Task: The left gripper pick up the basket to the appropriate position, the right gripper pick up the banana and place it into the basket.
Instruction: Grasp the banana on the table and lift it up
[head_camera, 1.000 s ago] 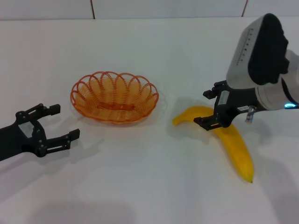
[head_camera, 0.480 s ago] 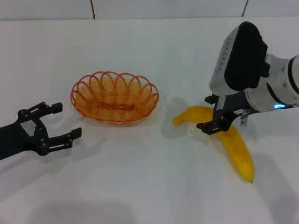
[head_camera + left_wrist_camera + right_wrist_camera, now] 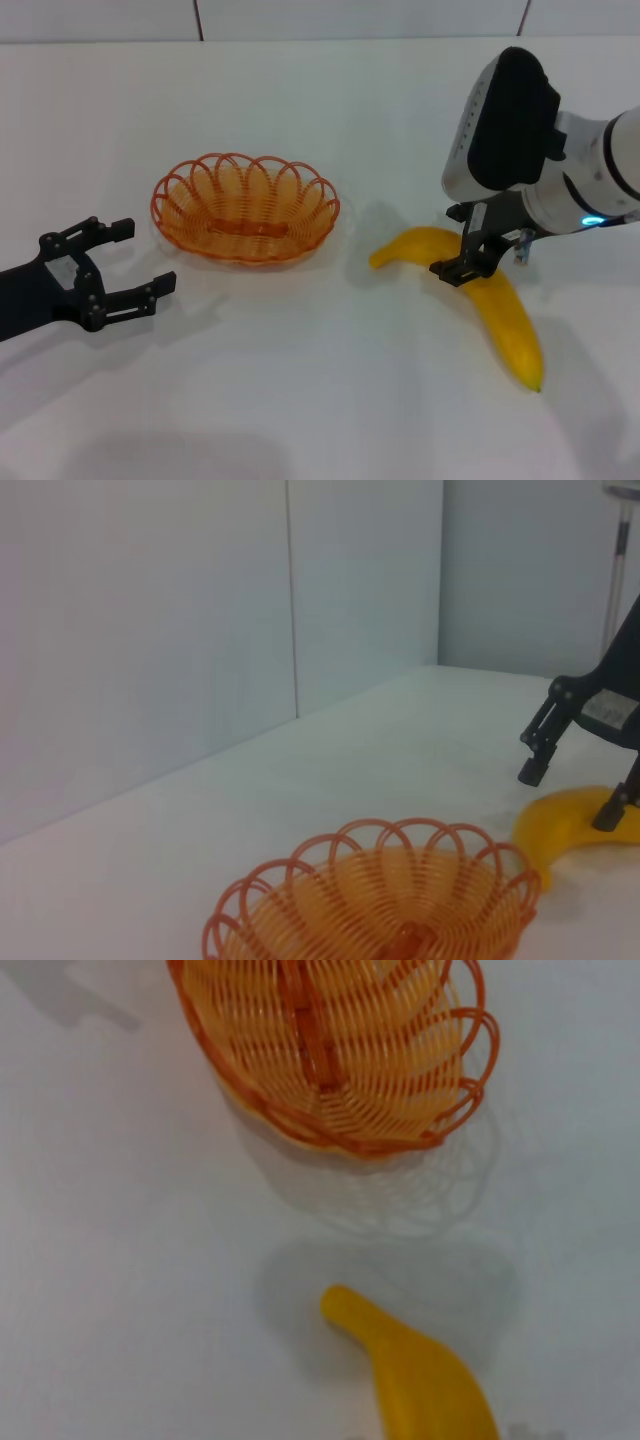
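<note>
Basket [image 3: 245, 207] serves as my landmark: left gripper [image 3: 128, 262] waits left of it, claw wide and empty. Banana [image 3: 480, 295] lies right of it; right gripper [image 3: 470, 245] straddles it, fingers spread. I judge closing comes next.

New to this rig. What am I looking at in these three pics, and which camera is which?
It is a two-armed robot at a white table. The wide picture comes from its head camera; the other two come from cameras on its wrists.

The left gripper, all black, hovers open beside the orange wire basket, holding nothing.

The right gripper, on the bulky white-grey arm, has its fingers open astride the yellow banana, which lies on the table.

The left wrist picture shows the basket with the banana beyond. The right wrist picture looks down on both.
</note>
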